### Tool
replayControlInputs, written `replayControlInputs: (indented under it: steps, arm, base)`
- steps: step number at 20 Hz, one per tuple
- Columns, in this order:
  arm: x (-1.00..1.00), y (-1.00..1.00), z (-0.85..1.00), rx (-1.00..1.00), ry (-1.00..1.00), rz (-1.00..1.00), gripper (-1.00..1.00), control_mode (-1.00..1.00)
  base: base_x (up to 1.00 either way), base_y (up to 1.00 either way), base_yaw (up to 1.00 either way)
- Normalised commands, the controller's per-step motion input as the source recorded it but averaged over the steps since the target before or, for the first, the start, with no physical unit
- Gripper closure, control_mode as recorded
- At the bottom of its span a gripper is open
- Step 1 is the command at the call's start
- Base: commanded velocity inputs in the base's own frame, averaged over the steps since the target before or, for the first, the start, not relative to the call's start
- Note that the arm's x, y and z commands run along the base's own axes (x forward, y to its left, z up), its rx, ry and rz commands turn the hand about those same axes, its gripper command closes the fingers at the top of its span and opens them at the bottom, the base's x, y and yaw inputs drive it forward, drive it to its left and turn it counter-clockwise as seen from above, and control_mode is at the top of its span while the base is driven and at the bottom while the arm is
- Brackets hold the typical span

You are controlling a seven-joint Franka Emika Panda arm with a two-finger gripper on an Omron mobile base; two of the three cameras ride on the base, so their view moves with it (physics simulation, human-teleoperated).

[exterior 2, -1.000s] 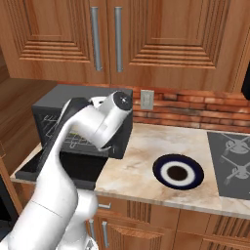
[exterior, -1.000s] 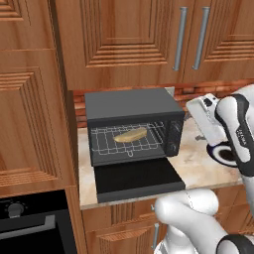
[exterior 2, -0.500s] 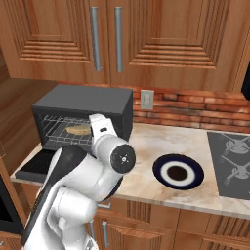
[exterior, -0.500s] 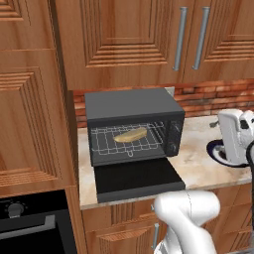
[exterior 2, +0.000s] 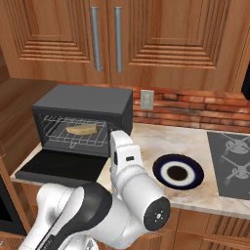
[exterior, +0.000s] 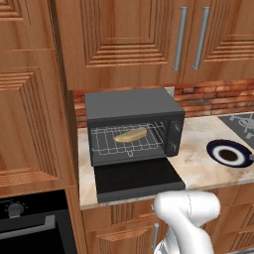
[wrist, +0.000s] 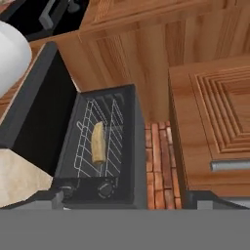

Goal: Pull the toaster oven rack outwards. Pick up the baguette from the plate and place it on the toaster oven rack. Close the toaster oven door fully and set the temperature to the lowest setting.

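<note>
The dark grey toaster oven [exterior: 133, 105] stands on the counter with its door [exterior: 139, 178] folded down flat in front. Inside, the wire rack [exterior: 101, 144] carries the golden baguette [exterior: 130, 135]. To the right lies the navy-rimmed plate [exterior: 216, 147], with nothing on it. From the right base view I see the same toaster oven [exterior 2: 83, 100], baguette [exterior 2: 81, 129], door [exterior 2: 61, 165] and plate [exterior 2: 161, 168]. The hand view is rolled sideways: the baguette [wrist: 98, 142] rests on the rack [wrist: 114, 141], the door [wrist: 34, 97] reaches up-left. My gripper [wrist: 126, 202] is open and holds nothing, some way back from the oven's control strip.
A built-in black oven [exterior: 30, 223] sits low on the left. A stove top [exterior 2: 234, 161] lies right of the plate. Wooden cabinets with metal handles [exterior: 179, 37] hang above, and a brick backsplash with an outlet [exterior 2: 147, 99] runs behind. My white arm [exterior 2: 132, 195] is folded low before the counter.
My arm has swung from beside the toaster oven's right side down and back to the counter's front edge. The baguette, rack, door and plate have stayed put. The gripper stays open.
</note>
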Motion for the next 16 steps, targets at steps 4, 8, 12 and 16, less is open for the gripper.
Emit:
replayControlInputs:
  steps: [4,8,12,16]
  arm:
    - [-0.46,-0.44,0.00,0.19,0.08,0.00,-1.00,-1.00]
    - [-0.22,-0.28,-0.07,0.11,0.18,0.00,-1.00,-1.00]
    - [-0.04,-0.14,-0.20,0.07,0.30,0.00,-1.00,-1.00]
    - [0.00,-0.10,-0.27,0.08,0.42,0.00,-1.00,-1.00]
  base:
    - [0.00,0.00,0.00]
    - [0.00,0.00,0.00]
    - [0.00,0.00,0.00]
    - [0.00,0.00,0.00]
